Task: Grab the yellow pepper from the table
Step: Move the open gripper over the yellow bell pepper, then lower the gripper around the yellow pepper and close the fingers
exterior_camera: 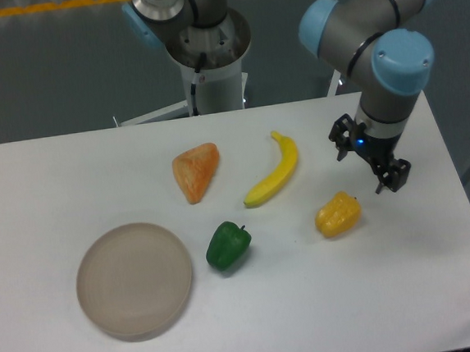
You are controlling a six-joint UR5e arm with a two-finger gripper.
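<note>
The gripper [368, 158] hangs open and empty (fingers look spread, though it's small in view) just up-right of the yellow pepper [338, 215] on the table [328, 300]. I'd centre over it before dropping.

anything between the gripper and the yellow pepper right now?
Nothing visible. The gripper hangs open above and to the right of the yellow pepper, with only bare table between them. The banana and the green pepper lie off to the left.
</note>
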